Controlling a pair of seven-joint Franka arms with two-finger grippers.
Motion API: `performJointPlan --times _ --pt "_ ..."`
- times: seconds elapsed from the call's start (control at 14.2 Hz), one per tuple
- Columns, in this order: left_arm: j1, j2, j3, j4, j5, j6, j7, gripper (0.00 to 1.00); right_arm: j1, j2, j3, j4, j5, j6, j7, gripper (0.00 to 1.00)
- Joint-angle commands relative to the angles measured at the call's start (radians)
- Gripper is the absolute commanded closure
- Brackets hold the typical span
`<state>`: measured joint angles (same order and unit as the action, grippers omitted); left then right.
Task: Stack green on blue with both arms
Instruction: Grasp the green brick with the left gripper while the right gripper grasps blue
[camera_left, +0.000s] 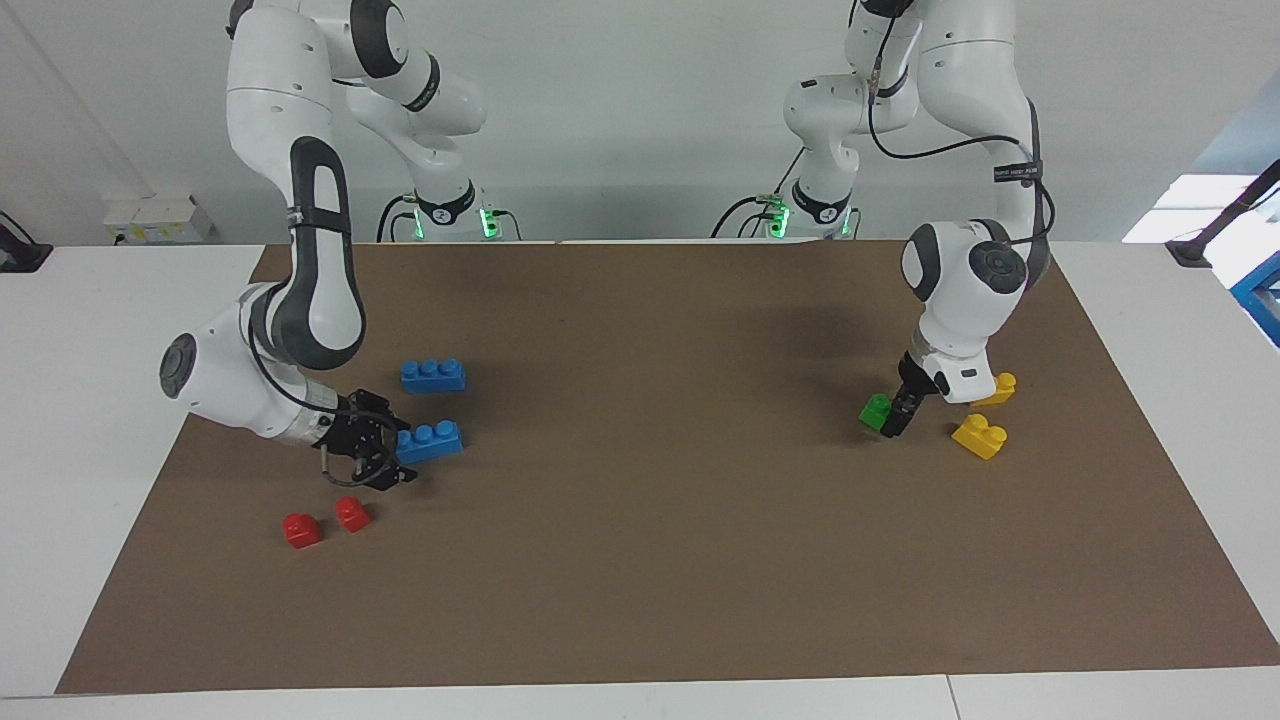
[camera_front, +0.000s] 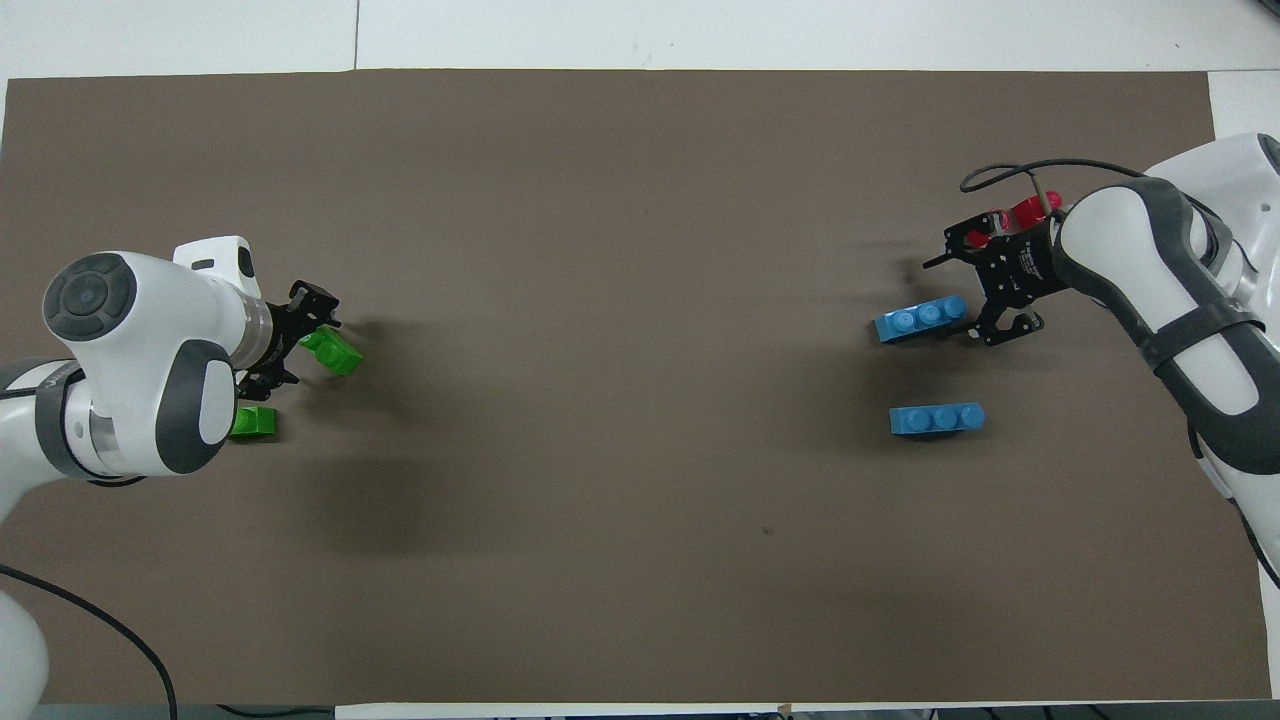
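On the counter (camera_left: 90, 420) lies a brown mat (camera_left: 650, 580), and all bricks are on it. I take the mat as a clock face in the overhead view, with 12 o'clock at the edge farthest from the robots.

The left pincer (camera_left: 893, 424) is low at about 9 o'clock, pointing down. It is right at a green brick (camera_left: 875, 409), against the end of the brick that is toward the left arm's end of the counter. This brick sits on the mat, a little turned. This pincer is open, not closed on the brick.

A second green brick (camera_front: 254, 421) lies just beside it, nearer to the robots and partly under the left arm. Two yellow bricks (camera_left: 980, 436) (camera_left: 995, 388) are near the green one, more toward the left arm's end.

The right pincer (camera_left: 403, 448) is low at about 3 o'clock and points mostly down, at a tilt. It is open, and one end of a blue brick (camera_left: 430, 441) is between its two sides. The brick rests on the mat, slightly slanted. If the pincer touches it, I cannot say.

The other blue brick (camera_left: 433, 375) lies nearer to the robots, apart from the first. Two small red bricks (camera_left: 301, 530) (camera_left: 351, 513) lie close together at about 2 o'clock, farther from the robots than the blue bricks.
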<state>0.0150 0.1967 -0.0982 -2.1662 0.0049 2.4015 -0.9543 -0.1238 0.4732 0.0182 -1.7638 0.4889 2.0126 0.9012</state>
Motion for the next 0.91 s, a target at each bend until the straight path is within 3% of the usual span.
performJointPlan --times 0.0,0.07,0.14,0.21,0.56,0.84 --pt "0.003 0.013 0.0 0.006 0.02 0.016 -0.036 0.32 -0.005 -0.011 0.006 -0.037 0.031 0.037 -0.034 0.15" --pt "0.003 0.012 0.0 0.006 0.02 0.019 -0.043 0.57 -0.007 -0.011 0.005 -0.037 0.045 0.031 -0.038 0.3" --pt "0.003 0.013 0.0 0.006 0.021 0.025 -0.043 0.83 -0.014 -0.013 0.006 -0.036 0.054 0.015 -0.065 0.64" --pt "0.003 0.013 0.0 0.009 0.02 0.033 -0.043 1.0 -0.016 -0.015 0.005 -0.032 0.056 -0.009 -0.112 1.0" --pt "0.005 0.015 0.0 0.017 0.02 0.039 -0.037 1.0 0.01 -0.04 0.006 -0.02 0.054 -0.037 -0.119 1.0" --pt "0.003 0.0 0.0 0.04 0.02 -0.007 -0.043 1.0 0.107 -0.122 0.009 -0.02 0.057 -0.081 0.123 1.0"
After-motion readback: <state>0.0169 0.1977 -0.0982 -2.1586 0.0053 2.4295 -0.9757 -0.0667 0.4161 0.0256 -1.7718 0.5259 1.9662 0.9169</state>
